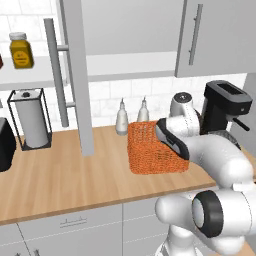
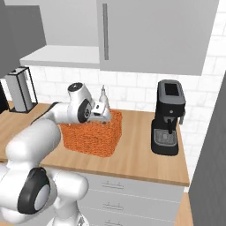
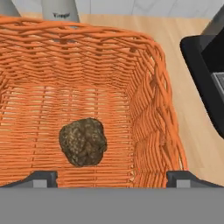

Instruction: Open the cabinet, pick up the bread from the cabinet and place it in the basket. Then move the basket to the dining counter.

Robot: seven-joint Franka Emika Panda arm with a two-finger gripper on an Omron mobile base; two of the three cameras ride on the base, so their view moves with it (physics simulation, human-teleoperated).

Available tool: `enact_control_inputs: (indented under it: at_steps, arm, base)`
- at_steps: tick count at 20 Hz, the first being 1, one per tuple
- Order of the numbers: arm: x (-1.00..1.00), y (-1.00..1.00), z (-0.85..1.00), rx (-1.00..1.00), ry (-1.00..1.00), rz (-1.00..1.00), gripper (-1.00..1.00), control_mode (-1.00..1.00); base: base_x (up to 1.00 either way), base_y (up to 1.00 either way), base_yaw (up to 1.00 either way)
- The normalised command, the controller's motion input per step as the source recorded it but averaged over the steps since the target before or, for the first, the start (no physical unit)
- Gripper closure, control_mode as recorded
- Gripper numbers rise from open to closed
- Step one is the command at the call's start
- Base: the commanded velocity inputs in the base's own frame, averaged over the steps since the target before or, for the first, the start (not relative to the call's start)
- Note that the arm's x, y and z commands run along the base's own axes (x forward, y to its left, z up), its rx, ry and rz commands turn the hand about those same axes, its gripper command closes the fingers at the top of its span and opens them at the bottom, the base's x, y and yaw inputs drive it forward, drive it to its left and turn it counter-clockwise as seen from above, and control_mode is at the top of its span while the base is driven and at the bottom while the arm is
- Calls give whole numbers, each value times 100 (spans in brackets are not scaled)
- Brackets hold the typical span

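Observation:
The orange woven basket [image 1: 152,150] [image 2: 92,134] [image 3: 144,87] stands on the wood worktop by the tiled wall. A dark, lumpy bread [image 3: 83,142] lies on the basket's floor, free of the fingers. My gripper [image 3: 113,177] [image 2: 103,115] hangs just above the basket's inside, open, with its fingertips [image 3: 43,178] wide apart and nothing between them. The cabinet's wide grey door [image 1: 77,75] is swung out towards me, its long bar handle [image 1: 56,70] facing left. The dining counter is out of view.
A black coffee machine [image 1: 225,107] [image 2: 167,117] stands right of the basket. Two grey bottles [image 1: 122,117] are behind the basket at the wall. A paper-towel holder [image 1: 30,117] and a black appliance [image 1: 6,142] stand at the left. A yellow jar [image 1: 21,50] sits on a shelf.

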Motion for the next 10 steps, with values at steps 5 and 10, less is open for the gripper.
enact_control_inputs:
  at_steps: [5, 10]
  arm:
    - [-51, -66, 34, 5, 0, -13, -100, -100]
    - [-33, -34, 7, 11, -4, 0, -100, -100]
  base:
    - [0, 0, 0]
    - [0, 0, 0]
